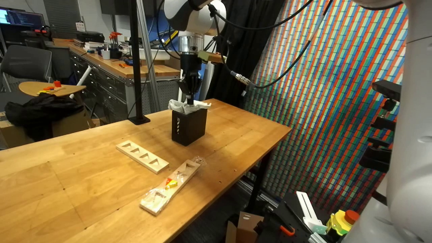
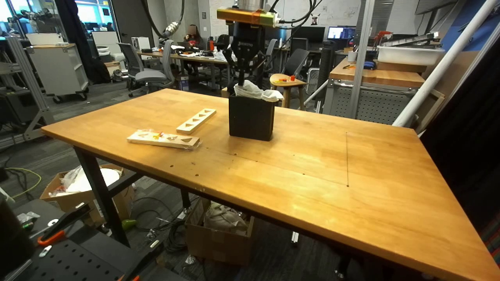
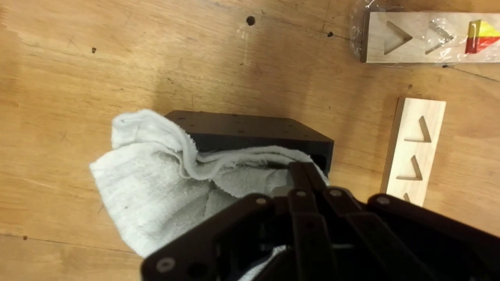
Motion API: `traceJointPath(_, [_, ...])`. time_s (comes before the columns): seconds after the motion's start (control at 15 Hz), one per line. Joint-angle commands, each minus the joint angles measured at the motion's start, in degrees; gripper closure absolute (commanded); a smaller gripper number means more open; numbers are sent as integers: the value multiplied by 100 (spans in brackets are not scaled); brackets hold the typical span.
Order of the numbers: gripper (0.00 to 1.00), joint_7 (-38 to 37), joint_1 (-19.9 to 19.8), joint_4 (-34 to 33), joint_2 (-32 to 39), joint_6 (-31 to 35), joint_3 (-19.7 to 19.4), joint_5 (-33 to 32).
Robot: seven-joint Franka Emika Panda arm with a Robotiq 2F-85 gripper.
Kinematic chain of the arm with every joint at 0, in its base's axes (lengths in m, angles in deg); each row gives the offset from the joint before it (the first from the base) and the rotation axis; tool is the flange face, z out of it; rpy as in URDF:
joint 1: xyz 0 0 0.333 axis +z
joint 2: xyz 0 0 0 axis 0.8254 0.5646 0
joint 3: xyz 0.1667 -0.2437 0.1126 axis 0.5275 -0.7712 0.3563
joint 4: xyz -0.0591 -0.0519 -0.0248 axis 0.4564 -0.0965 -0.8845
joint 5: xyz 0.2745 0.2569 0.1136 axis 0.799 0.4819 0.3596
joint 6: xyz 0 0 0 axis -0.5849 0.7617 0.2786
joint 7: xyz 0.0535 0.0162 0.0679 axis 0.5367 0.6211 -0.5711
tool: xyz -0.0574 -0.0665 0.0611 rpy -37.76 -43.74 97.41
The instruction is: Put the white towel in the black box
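Overhanging black box [image 2: 250,118]: white towel [image 3: 146,191]; jaws' lettering [image 2: 245,45] blurred

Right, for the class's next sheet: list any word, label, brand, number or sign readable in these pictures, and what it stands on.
No text can be read with certainty.
Claw: pale marks, perhaps a brand, too blurred.
Black box: pale marks or holes on one side, no clear letters.
Monitor: text-like lines, too small.
Whiteboard: faint marks, too blurred.
Posted paper: too small.
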Motion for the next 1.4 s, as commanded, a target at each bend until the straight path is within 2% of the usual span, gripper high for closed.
traceJointPath(0.0, [96, 48, -47, 45, 43, 309, -8, 345])
traceJointPath(0.47, [95, 156, -163, 96, 291, 617, -17, 617])
traceJointPath(1.33, [95, 351, -322, -1, 725, 571, 57, 774])
